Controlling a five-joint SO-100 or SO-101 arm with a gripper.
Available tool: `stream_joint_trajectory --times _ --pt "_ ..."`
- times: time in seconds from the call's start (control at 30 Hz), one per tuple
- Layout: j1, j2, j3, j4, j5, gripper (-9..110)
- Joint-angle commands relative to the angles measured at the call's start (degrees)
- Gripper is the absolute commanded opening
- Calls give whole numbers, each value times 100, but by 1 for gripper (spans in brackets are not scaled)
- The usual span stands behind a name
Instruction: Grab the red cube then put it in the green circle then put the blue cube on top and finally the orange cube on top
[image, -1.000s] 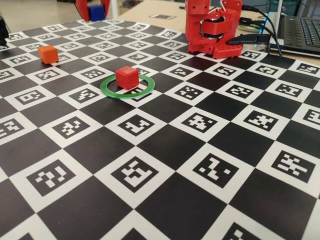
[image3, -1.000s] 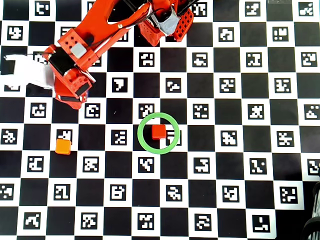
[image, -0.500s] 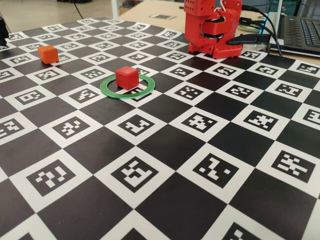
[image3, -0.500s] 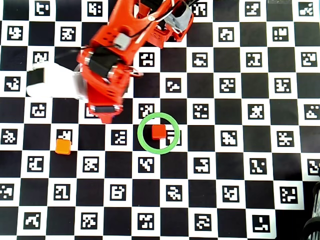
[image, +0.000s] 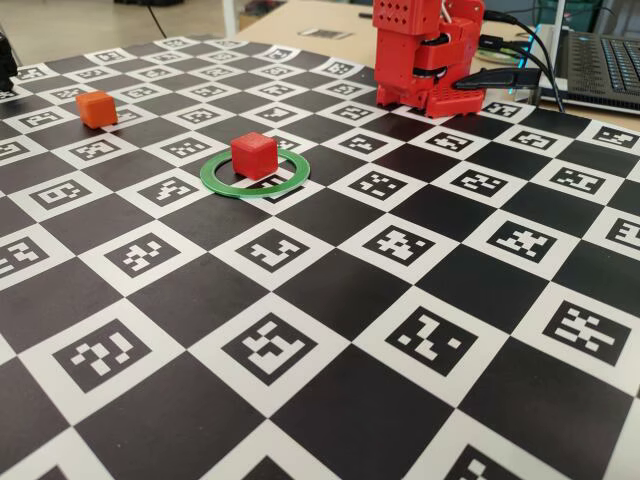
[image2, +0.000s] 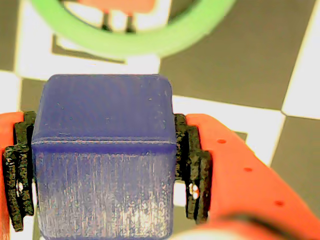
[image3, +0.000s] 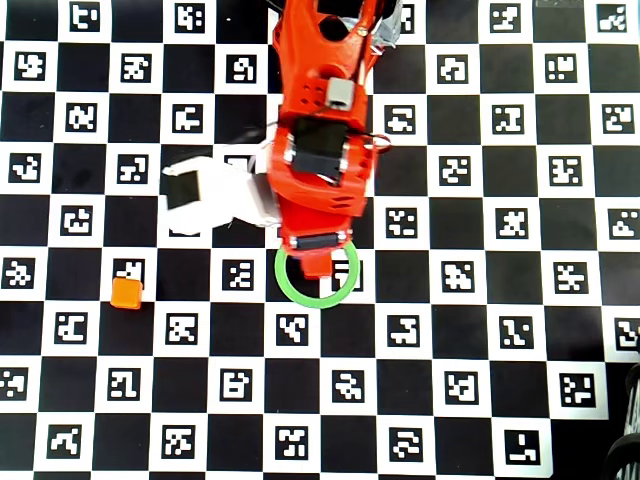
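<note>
Overhead view shows the arm now stretched straight down the board with its head over the near rim of the green circle, whereas a second ago it was swung well off to the left side of that view and half a second ago it was only midway across. In the wrist view the gripper is clamped on the blue cube: the black pads press flat against both side faces, and the cube fills the whole gap between the jaws. Ahead of the jaws in that view lies the near arc of the green ring, and just beyond it, at the top edge, a sliver of the red cube, so the target is in front of the jaws, not yet under them. The fixed view shows the red cube sitting inside the ring, toward its far side, with nothing on top. The orange cube lies well apart, off to the left in the overhead view, untouched. Judging from this, the first step is done and the swing has brought the blue cube almost to the stack. What remains seems to be a short advance to centre over the red cube, then a gentle lowering before release.
</note>
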Motion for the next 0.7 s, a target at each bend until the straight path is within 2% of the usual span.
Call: stream_joint_trajectory --times 0.0,0.27,0.67 --pt "-176 492 308 -334 255 5" --pt "-211 501 1661 -1626 580 5" --pt "-721 598 2347 -2276 1046 5"
